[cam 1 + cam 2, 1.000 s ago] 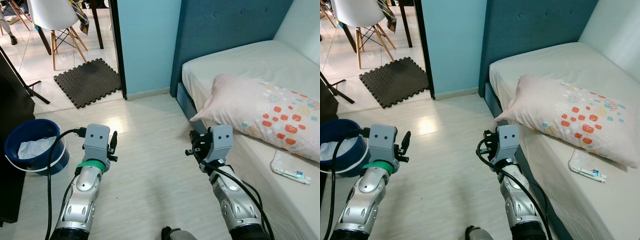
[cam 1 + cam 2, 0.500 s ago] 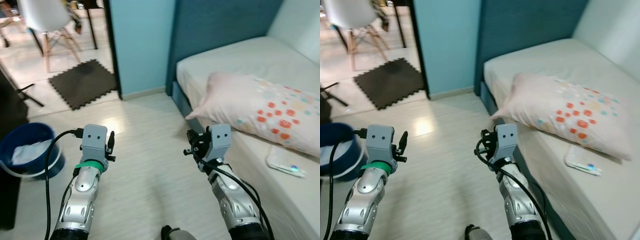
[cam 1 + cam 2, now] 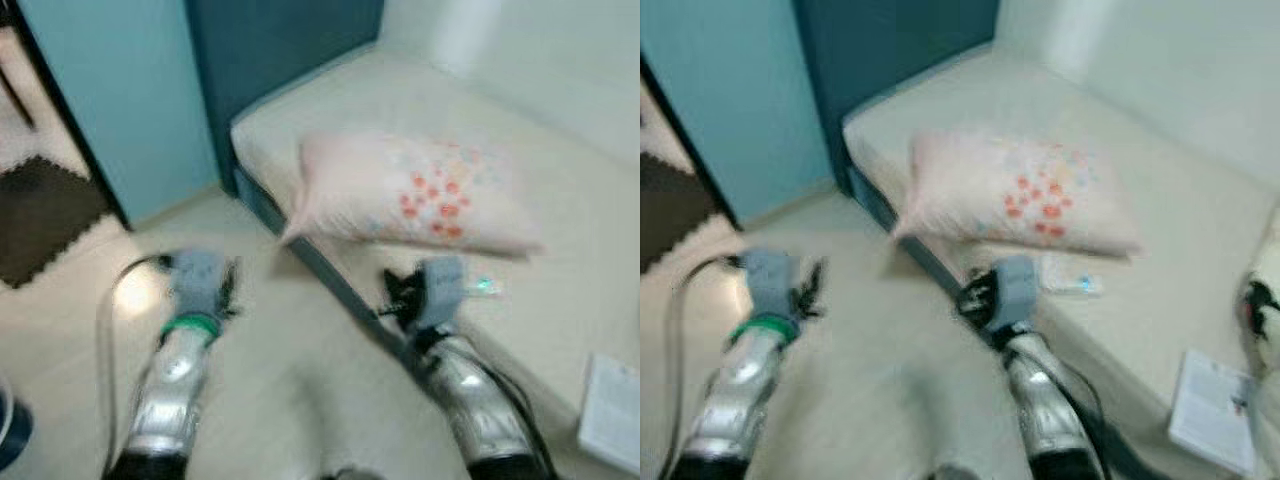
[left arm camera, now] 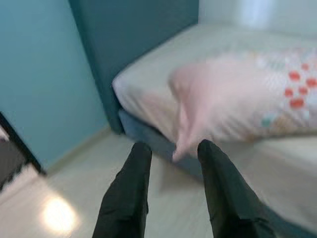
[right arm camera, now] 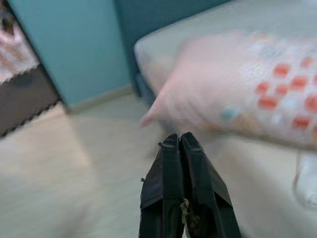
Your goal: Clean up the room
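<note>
Currently blurred across both eye views, so small details unreadable.

Bed (image 3: 560, 200): pale sheet, dark blue frame, against a dark blue headboard (image 3: 270, 50) and a light blue wall (image 3: 110, 90).

Pillow (image 3: 410, 195): pale pink with orange and teal spots, lying on the bed near its floor-side edge, one corner overhanging that edge toward the floor.

Small white item with a teal light (image 3: 1072, 280): on the sheet just beside the pillow's lower edge; kind cannot be told.

White booklet or sheet of paper (image 3: 1212, 408): flat on the bed, well apart from the pillow, toward the near end.

White-and-black soft item (image 3: 1265, 310): at the far right edge of the bed, cut off by the frame.

Dark foam mat (image 3: 40, 215): on the floor beyond the wall's end.

Left tool (image 4: 171, 151): held over the pale wood floor (image 3: 280, 350), fingers (image 4: 130, 193) parted with a clear gap, nothing between them, pointed toward the pillow's overhanging corner.

Right tool (image 5: 179, 141): held at the bed's edge, fingers pressed together, holding nothing, pointed toward the pillow.
</note>
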### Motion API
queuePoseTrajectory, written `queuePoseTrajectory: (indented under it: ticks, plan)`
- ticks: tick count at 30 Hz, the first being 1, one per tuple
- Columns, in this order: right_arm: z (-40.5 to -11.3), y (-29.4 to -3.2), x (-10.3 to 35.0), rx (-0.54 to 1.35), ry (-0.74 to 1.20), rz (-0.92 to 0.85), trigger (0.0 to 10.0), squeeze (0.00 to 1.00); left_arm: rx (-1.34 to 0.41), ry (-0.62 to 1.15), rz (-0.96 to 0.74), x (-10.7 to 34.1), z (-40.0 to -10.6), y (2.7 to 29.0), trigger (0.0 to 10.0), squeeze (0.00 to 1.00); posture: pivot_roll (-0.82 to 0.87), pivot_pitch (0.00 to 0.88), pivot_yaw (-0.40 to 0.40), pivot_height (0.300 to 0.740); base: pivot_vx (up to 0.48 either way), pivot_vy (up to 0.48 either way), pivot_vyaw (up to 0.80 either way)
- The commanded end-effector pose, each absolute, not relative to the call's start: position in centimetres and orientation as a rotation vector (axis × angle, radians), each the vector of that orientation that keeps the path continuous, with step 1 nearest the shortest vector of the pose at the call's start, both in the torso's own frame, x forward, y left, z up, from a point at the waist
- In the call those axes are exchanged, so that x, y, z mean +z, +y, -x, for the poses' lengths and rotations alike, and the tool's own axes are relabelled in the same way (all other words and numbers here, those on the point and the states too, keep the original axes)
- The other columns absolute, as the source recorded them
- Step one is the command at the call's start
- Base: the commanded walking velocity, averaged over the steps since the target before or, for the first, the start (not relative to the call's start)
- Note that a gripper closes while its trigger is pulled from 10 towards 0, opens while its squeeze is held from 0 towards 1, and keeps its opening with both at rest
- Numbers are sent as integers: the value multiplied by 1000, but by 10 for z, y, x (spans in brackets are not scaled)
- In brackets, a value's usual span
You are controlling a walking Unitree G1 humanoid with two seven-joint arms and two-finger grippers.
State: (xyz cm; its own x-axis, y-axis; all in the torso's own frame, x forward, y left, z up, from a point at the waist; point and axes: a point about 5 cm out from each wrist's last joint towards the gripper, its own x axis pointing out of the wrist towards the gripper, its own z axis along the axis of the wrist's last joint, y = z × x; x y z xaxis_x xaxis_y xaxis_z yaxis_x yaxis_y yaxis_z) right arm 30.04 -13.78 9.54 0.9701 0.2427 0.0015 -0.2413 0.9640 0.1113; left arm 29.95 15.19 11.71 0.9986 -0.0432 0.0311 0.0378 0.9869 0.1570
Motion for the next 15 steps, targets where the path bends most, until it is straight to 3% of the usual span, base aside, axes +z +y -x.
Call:
queuePoseTrajectory:
  ticks: [1, 15]
  plan:
    - [-297, -131, 90, 263, 34, -127, 10000, 0, -18, 2, -155, 109, -295, 160, 10000, 0, -83, 9, 17, 740, 398, 0, -800]
    - [-297, -129, 89, 264, 41, -133, 10000, 0, -27, 0, -159, 108, -295, 160, 10000, 0, -83, 6, 21, 740, 376, 0, -800]
